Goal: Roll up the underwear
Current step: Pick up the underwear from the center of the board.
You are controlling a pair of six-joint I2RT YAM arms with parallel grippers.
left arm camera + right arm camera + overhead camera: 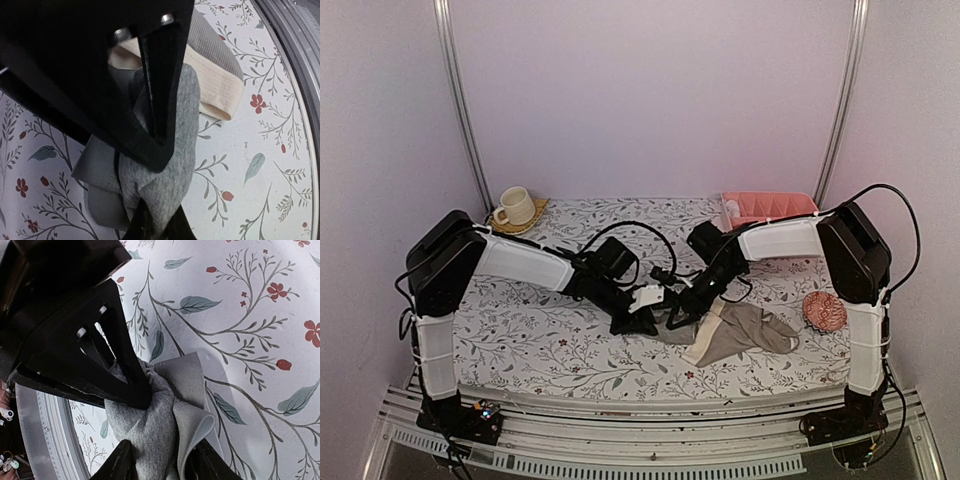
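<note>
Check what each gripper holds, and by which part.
Left gripper is shut on the grey underwear, pinching a bunched fold. Right gripper straddles that cloth's folded edge; whether it grips cannot be told.

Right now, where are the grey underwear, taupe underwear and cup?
grey underwear (167, 192), left wrist view, bunched middle.
taupe underwear (755, 328), top external view, taupe body.
cup (516, 206), top external view, side wall.

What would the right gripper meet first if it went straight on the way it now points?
The grey brief, bunched between the jaws of the right gripper. Just behind it lies the floral table cover, though the depth between cloth and table is unclear.
</note>
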